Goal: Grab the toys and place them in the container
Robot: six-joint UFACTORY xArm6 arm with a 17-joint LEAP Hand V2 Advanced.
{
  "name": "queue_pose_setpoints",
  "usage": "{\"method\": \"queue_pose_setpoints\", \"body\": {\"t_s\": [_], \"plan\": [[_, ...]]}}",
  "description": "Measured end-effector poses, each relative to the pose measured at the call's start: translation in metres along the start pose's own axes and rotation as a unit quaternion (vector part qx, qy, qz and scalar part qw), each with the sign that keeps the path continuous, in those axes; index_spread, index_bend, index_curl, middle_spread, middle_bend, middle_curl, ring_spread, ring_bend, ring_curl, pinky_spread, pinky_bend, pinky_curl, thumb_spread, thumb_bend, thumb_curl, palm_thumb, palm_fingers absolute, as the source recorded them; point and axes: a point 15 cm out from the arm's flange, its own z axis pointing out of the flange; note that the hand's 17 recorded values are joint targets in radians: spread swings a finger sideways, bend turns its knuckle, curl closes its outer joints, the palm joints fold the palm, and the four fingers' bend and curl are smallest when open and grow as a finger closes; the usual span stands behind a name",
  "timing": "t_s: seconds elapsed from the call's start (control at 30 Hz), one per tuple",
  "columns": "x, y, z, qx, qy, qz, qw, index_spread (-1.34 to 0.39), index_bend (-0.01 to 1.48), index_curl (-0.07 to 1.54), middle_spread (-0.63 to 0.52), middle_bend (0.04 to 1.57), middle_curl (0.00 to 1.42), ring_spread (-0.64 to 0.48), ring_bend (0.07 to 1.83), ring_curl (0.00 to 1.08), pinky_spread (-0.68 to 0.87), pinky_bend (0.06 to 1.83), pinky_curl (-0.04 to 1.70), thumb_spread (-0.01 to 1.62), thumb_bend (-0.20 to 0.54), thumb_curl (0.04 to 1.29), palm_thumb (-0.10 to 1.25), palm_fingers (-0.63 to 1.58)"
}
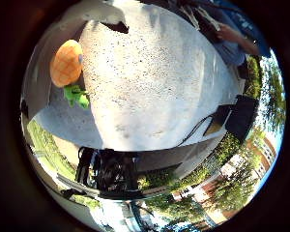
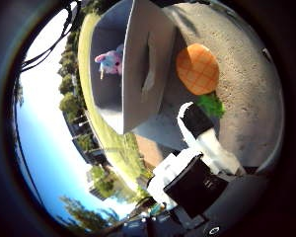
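Observation:
An orange pineapple toy (image 2: 197,67) with green leaves (image 2: 213,105) lies on the grey speckled table (image 2: 249,59), beside the grey container (image 2: 146,61). A pink and white plush toy (image 2: 111,62) sits in the container. My right hand (image 2: 199,148) is above the table. One white and black finger (image 2: 195,120) reaches out straight, with its tip close to the leaves and not touching them. The hand holds nothing. The little finger side palm view shows the pineapple (image 1: 66,63) near the table's edge, away from the palm.
A black box (image 1: 244,114) stands at the table's (image 1: 155,77) far edge. Beyond the table are grass, trees and buildings. The hand's black geared parts (image 1: 106,170) show at the edge of the little finger side view.

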Motion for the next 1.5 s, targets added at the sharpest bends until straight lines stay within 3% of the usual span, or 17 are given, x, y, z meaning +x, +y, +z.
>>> {"method": "queue_pose_setpoints", "body": {"t_s": [0.43,0.53,0.63,0.67,0.73,0.8,0.93,1.13,1.5], "plan": [[-0.033,-0.047,0.066,0.017,0.028,-0.032,0.999,-0.05,0.17,0.29,0.1,0.2,0.37,0.3,0.47,0.28,0.49,0.6,0.34,1.17,-0.02,0.38,0.57,0.2],[-0.037,-0.046,0.074,0.011,0.032,-0.035,0.999,-0.04,0.18,0.29,0.07,0.24,0.38,0.3,0.5,0.29,0.49,0.57,0.31,1.16,-0.019,0.38,0.6,0.32],[-0.034,-0.045,0.08,0.006,0.035,-0.035,0.999,-0.11,0.29,0.32,0.01,0.31,0.41,0.3,0.51,0.28,0.49,0.48,0.27,1.15,-0.014,0.38,0.64,0.52],[-0.033,-0.045,0.083,0.004,0.036,-0.036,0.999,-0.14,0.25,0.32,-0.01,0.4,0.44,0.27,0.58,0.31,0.48,0.47,0.26,1.15,-0.01,0.39,0.66,0.64],[-0.032,-0.046,0.084,0.004,0.036,-0.036,0.999,-0.21,0.12,0.29,-0.05,0.56,0.51,0.21,0.81,0.38,0.47,0.54,0.28,1.14,-0.005,0.4,0.71,0.9],[-0.026,-0.048,0.084,0.008,0.035,-0.037,0.999,-0.27,0.08,0.23,-0.09,0.67,0.58,0.16,1.01,0.46,0.47,0.67,0.32,1.13,-0.002,0.41,0.77,0.98],[-0.014,-0.056,0.064,0.034,0.035,-0.034,0.998,-0.4,0.19,0.21,-0.15,0.8,0.71,0.07,1.2,0.58,0.45,0.9,0.45,1.1,0.001,0.45,0.87,1.06],[0.001,-0.037,0.041,0.039,0.023,-0.032,0.998,-0.61,0.32,0.2,-0.21,0.98,0.87,-0.01,1.3,0.67,0.38,1.17,0.63,1.13,0.03,0.53,1.01,1.05],[-0.017,0.042,-0.033,0.052,0.027,-0.06,0.996,-0.91,0.62,0.28,-0.26,1.11,1.07,-0.09,1.44,0.77,0.27,1.32,0.85,1.17,-0.013,0.63,1.0,0.88]]}}
